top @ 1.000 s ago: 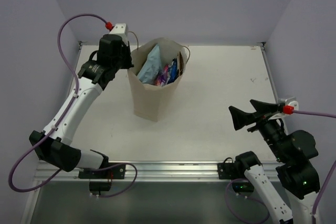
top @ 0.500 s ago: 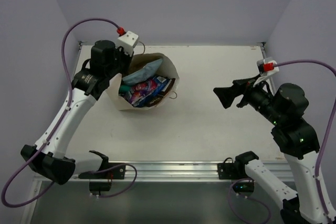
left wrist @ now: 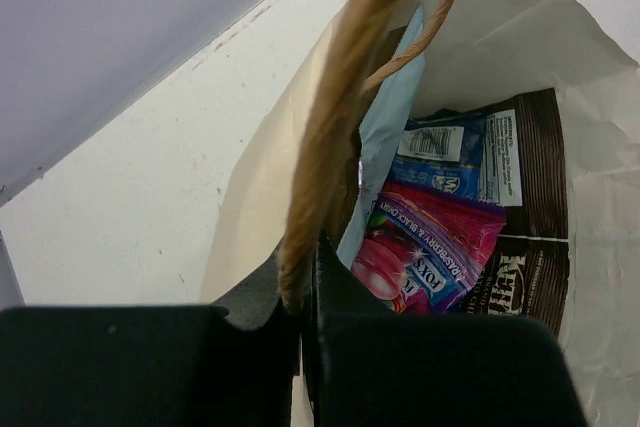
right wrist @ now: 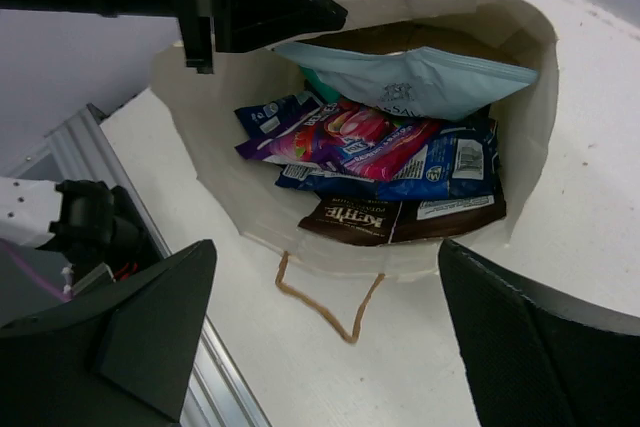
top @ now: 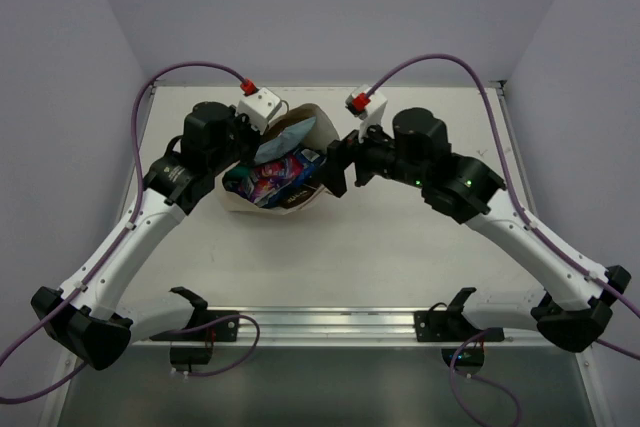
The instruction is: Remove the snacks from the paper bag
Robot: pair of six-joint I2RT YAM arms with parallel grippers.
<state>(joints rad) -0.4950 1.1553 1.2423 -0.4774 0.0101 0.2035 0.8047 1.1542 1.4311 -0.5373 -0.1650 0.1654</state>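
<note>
**Bag standing mouth up, left hand on the rim, right hand open at the mouth**

Top view: white counter (top: 430, 247), lavender walls (top: 330, 7) on three sides, aluminium rail (top: 320, 322) along the bottom edge. The paper bag (top: 298, 125) sits upper centre-left, standing on the counter with its mouth up. The left hand (top: 238, 145) is at the bag's left rim. The right hand (top: 336, 165) is just beside the right rim with its jaws spread. All visible snacks are inside the bag: teal packet (top: 283, 142) at the top, magenta packet (top: 268, 179) below it.

Left wrist: fingers clamped on the bag rim at bottom centre, and a string handle (left wrist: 335, 137) runs up from the pinch. Bare counter and the wall base are at upper left. A brown packet (left wrist: 530, 247) lies against the bag's inner wall at right.

Right wrist: fingers sit in the lower corners, wide apart, holding nothing, with the bag mouth ahead. A blue-and-white packet (right wrist: 440, 172) lies between the magenta and the brown ones. The loose handle (right wrist: 320, 302) loops out above the counter at the mouth.
</note>
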